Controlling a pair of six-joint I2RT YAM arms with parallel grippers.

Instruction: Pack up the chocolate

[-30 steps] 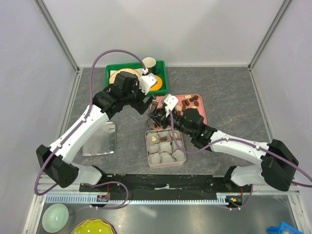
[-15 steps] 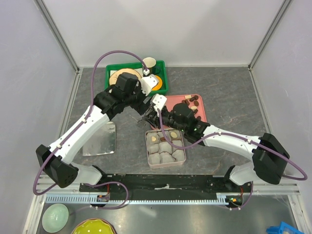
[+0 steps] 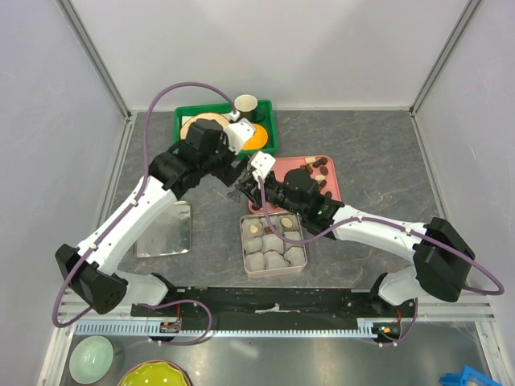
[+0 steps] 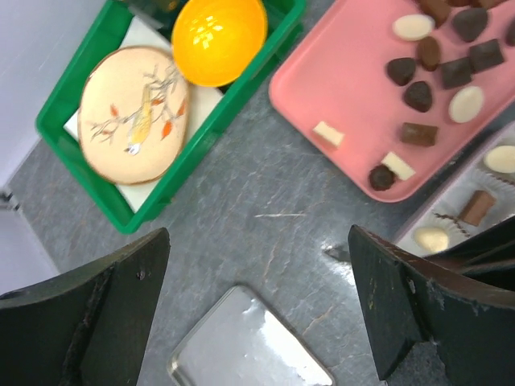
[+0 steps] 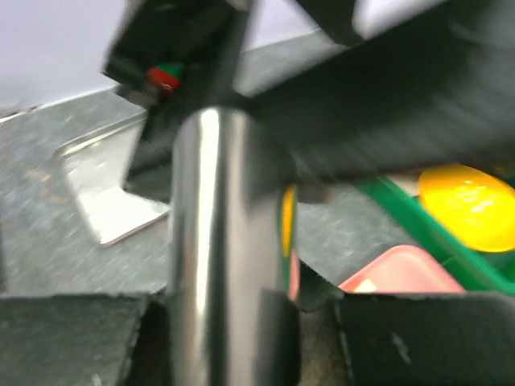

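The chocolate [image 4: 418, 95] is scattered on the pink tray [image 4: 338, 80] near the worktop's centre, some seated in the tin [image 3: 273, 245]. The left end effector [image 4: 259, 241] is spread wide; the right end effector [image 5: 237, 330] is nearly closed

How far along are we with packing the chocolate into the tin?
Done: three chocolate pieces sit in the top row of paper cups in the tin; the other cups look empty. In hand: the left gripper is open and empty; a shiny metal tool stands between the fingers of the right gripper, grip unclear. Left: many more pieces on the pink tray.
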